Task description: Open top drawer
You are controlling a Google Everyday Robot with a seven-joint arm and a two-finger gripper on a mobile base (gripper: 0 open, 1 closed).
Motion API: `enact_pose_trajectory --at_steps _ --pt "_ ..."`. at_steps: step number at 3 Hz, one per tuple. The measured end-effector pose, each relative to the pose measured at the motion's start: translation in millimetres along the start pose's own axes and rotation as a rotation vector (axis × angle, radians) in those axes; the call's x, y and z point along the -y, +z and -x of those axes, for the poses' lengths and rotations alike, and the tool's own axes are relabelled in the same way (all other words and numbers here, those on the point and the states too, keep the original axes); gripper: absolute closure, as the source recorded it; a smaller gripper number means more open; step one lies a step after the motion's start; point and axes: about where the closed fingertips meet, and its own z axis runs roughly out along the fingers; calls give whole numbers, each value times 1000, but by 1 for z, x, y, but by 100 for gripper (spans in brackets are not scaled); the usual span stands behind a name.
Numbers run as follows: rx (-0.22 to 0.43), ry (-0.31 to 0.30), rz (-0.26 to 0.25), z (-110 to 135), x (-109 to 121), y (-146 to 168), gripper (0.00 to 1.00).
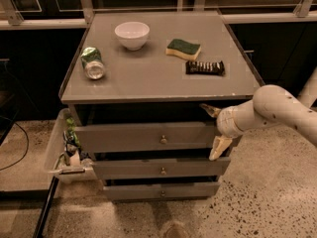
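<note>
The top drawer (138, 137) is the widest grey front under the cabinet top, with a small round metal knob (163, 140) at its centre. It stands out a little from the cabinet, with a dark gap above it. My gripper (214, 132) is at the drawer's right end, on a white arm coming in from the right. Its two pale fingers are spread apart, one (210, 110) above the drawer front's top corner and one (218, 148) below it. It holds nothing.
Two narrower drawers (161, 168) (159, 190) sit below. On the cabinet top (148, 78) lie a white bowl (132, 35), a tipped can (92, 62), a green-yellow sponge (183, 49) and a dark snack bar (204, 68). A white bin (54, 150) stands at the left on speckled floor.
</note>
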Motion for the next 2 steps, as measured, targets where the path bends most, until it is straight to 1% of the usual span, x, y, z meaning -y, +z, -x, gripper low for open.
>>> enact_pose_trajectory --at_steps 1,2 --pt "41 -16 83 0 3 14 0" --pt "41 -17 84 0 3 14 0"
